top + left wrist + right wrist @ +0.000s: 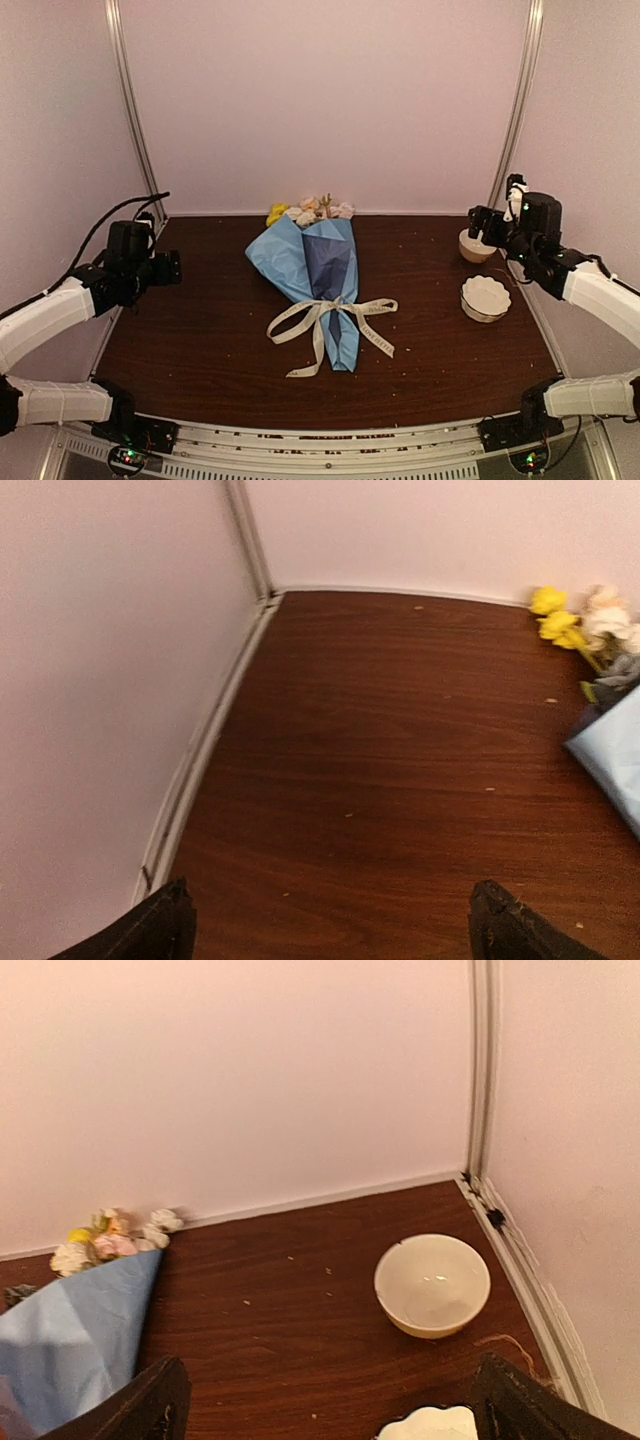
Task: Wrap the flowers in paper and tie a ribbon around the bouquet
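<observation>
The bouquet (315,275) lies in the middle of the table, a cone of light and dark blue paper (285,262) with its narrow end toward me. Yellow, pink and white flowers (310,210) stick out of the wide far end. A cream ribbon (335,312) is tied in a bow around the lower part of the cone. My left gripper (172,268) hovers open at the left side, well clear of the bouquet. My right gripper (482,225) hangs open at the far right. The flowers (585,630) and paper (615,750) show at the left wrist view's right edge, the paper (70,1335) at the right wrist view's lower left.
A plain cream bowl (476,246) (432,1285) stands near the back right corner. A white scalloped bowl (485,298) (428,1424) sits nearer, just below the right gripper. Walls close in on the left, back and right. Small crumbs dot the wood.
</observation>
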Controlling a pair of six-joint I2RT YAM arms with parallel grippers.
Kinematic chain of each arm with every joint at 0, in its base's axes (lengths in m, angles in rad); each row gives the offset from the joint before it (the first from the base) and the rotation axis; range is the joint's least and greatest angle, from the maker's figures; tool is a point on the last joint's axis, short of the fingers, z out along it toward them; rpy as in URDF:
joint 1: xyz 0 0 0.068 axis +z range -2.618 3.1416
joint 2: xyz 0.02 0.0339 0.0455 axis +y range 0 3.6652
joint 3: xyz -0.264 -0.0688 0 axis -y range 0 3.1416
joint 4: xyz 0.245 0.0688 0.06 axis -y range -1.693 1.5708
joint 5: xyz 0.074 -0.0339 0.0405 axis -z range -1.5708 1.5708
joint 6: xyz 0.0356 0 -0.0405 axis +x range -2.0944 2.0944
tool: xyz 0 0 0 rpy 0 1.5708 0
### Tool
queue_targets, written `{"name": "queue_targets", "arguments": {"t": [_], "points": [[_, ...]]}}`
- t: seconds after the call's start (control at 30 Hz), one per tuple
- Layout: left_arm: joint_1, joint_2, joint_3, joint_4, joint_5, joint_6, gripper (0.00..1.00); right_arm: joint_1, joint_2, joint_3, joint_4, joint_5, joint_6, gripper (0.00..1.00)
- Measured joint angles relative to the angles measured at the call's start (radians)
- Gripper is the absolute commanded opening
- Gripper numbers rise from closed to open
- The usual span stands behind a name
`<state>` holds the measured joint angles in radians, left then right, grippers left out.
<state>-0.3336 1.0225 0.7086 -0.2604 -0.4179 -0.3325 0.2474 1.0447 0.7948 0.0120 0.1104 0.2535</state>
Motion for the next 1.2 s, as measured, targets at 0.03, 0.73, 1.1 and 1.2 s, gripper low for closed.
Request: {"name": "queue_targets", "arguments": {"t": [0.03, 0.73, 1.1, 1.2], "points": [[0.006, 0.000, -0.023, 0.011, -0.052, -0.011, 0.98, -0.006, 0.016, -0.019, 0.011, 0.023, 0.006, 1.00], [0.014, -0.013, -0.449, 0.630, -0.547, 0.211, 0.98, -0.030, 0.191, -0.161, 0.261, 0.156, -0.051, 1.00], [0.074, -0.016, -0.584, 1.001, -0.437, 0.333, 0.98, -0.053, 0.192, -0.198, 0.400, 0.150, -0.090, 1.00], [0.077, 0.005, -0.584, 1.048, -0.376, 0.352, 0.98, -0.063, 0.194, -0.200, 0.419, 0.138, -0.092, 1.00]]}}
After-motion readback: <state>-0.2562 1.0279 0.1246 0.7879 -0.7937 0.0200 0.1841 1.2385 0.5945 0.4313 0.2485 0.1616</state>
